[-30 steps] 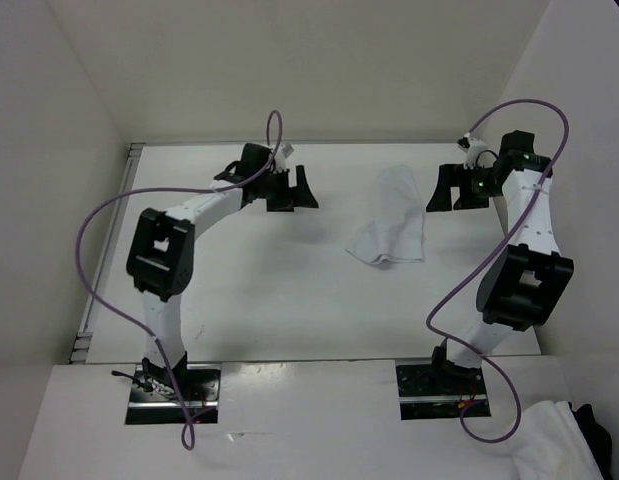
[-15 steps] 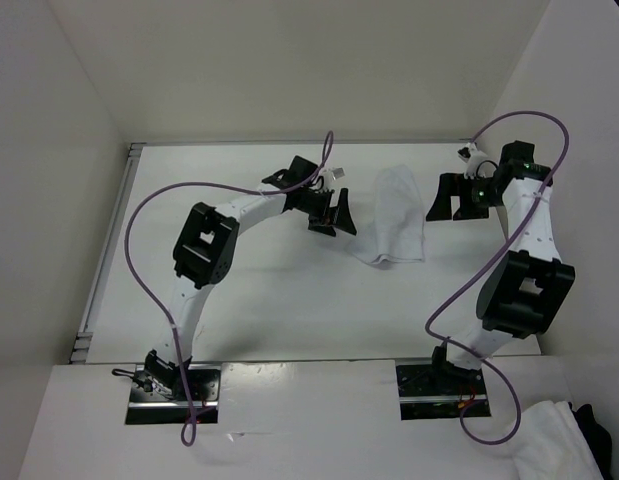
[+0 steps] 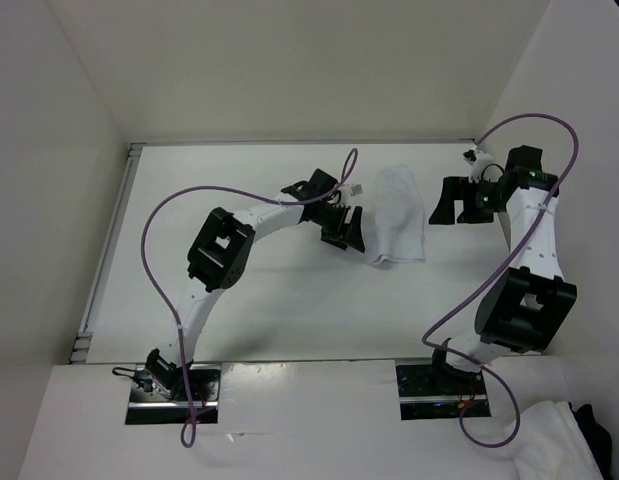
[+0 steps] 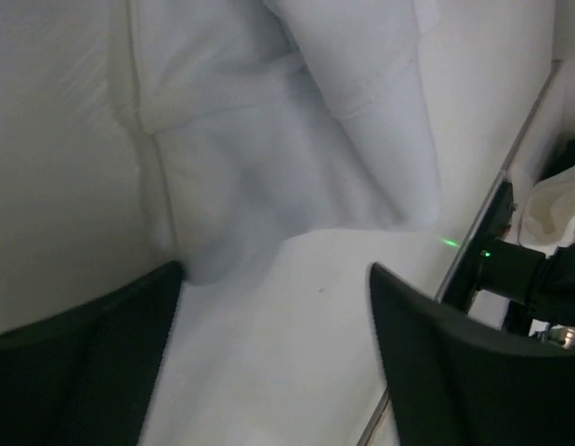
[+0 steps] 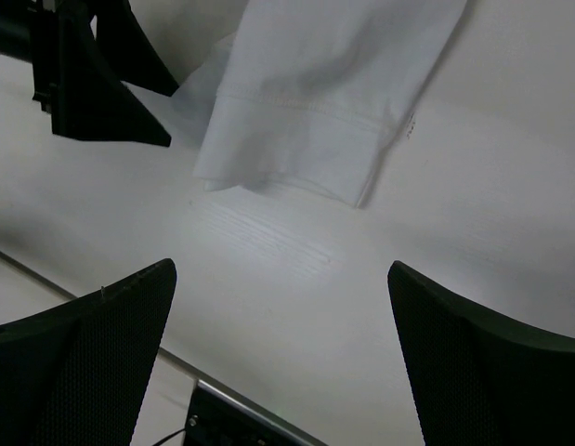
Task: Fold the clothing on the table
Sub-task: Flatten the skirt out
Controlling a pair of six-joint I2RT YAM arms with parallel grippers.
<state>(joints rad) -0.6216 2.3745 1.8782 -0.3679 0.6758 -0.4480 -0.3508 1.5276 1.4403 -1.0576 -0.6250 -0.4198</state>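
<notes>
The clothing (image 3: 399,213) lay on the far half of the bench (image 3: 269,300), right of centre, a rumpled white strip running away from the arms with its hemmed end nearest them. The left claw (image 3: 347,228) sat just beside the garment's left edge, low over the bench. In the left wrist view its fingers (image 4: 83,372) stood wide apart with only bare bench between them and the creased fabric (image 4: 296,121) right ahead. The right claw (image 3: 447,203) was near the garment's right side. Its jaws were also spread wide and holding nothing, and bare bench separated them from the hem (image 5: 315,102). From that camera the left claw's dark fingers (image 5: 101,93) showed on the cloth's far side, so the garment lay between the two claws. Purple cables (image 3: 159,220) looped above both arms. White walls (image 3: 289,70) closed in the bench. A white cloth heap (image 3: 561,448) against a dark garment (image 3: 595,432) sat by the near right corner, well apart.
</notes>
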